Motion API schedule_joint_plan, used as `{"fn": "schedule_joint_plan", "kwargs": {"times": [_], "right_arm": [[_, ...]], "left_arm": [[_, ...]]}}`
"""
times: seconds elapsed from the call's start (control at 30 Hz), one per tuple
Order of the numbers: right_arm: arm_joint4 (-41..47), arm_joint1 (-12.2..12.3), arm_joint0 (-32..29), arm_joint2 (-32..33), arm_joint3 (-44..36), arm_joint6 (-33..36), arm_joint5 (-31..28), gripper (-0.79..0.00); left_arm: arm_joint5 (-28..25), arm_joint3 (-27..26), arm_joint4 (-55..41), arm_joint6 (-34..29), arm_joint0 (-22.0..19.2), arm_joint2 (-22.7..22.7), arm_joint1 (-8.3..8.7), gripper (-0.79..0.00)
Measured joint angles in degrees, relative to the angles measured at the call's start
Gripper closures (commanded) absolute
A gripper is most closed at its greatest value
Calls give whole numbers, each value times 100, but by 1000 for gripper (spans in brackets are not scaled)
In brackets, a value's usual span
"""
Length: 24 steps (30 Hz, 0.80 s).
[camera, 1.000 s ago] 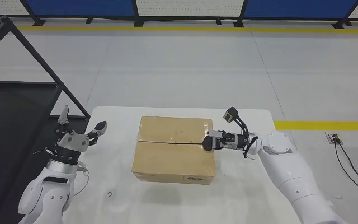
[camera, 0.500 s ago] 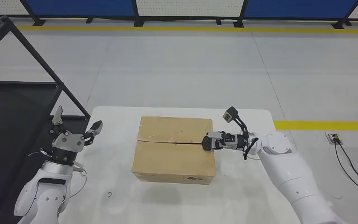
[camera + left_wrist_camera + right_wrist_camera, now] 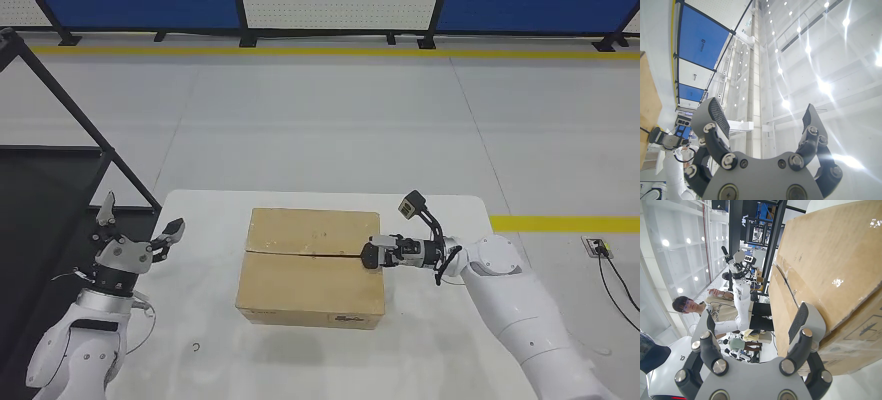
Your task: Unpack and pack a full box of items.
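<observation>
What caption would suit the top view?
Closed cardboard box on white table; right hand at its top seam, left hand open alongside.

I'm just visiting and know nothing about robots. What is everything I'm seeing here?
cardboard box: one, brown, closed, middle of the table.
table: one, white, under the box.
small ring-like item: one, dark, on the table, left arm's side of the box.
frame: one, black, beside the table.
barrier panels: two, blue, far side of the floor.
left gripper: one, grey and black, raised beside the table, fingers apart, empty.
right gripper: one, grey and black, at the box's right end, fingers apart.
</observation>
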Motion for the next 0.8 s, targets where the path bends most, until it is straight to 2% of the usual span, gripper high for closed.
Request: {"fn": "schedule_joint_plan", "kwargs": {"times": [0.2,0.4,0.6,0.67,0.8], "right_arm": [[0,0,0,0,0,0,0,-785],[0,0,0,0,0,0,0,-785],[0,0,0,0,0,0,0,-785],[0,0,0,0,0,0,0,-785],[0,0,0,0,0,0,0,-785]], "left_arm": [[-307,101,1246,187,395,126,2,-785],[-308,307,1812,32,782,113,7,-785],[-468,595,2827,154,755,436,-6,-785],[-435,577,2900,84,722,536,-26,-785],[-396,546,2429,15,701,546,-40,-785]]}}
